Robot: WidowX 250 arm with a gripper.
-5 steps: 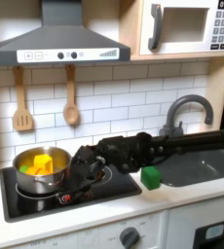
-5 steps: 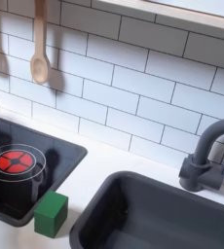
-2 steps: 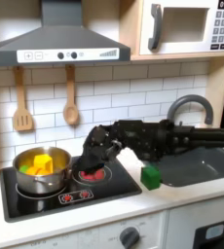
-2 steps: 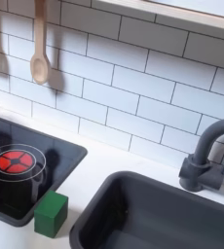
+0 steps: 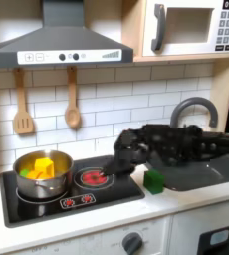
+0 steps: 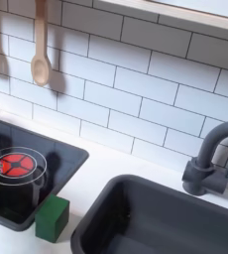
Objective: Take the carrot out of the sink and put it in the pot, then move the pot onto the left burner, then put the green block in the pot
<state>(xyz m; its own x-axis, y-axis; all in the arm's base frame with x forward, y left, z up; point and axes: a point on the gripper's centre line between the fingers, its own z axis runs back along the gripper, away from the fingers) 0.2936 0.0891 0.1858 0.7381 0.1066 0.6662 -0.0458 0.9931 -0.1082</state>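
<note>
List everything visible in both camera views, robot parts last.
pot: one, shiny steel, on the burner at the first exterior view's left, orange and yellow pieces inside.
burner: one bare, red rings, black stovetop.
green block: one, on the white counter between stovetop and sink.
sink: one, dark grey, with arched faucet.
wooden utensils: two, hanging on the tiled wall.
range hood: one, grey, above the stovetop.
microwave: one, upper right in the first exterior view.
end effector: one, black, above the bare burner near the green block.
</note>
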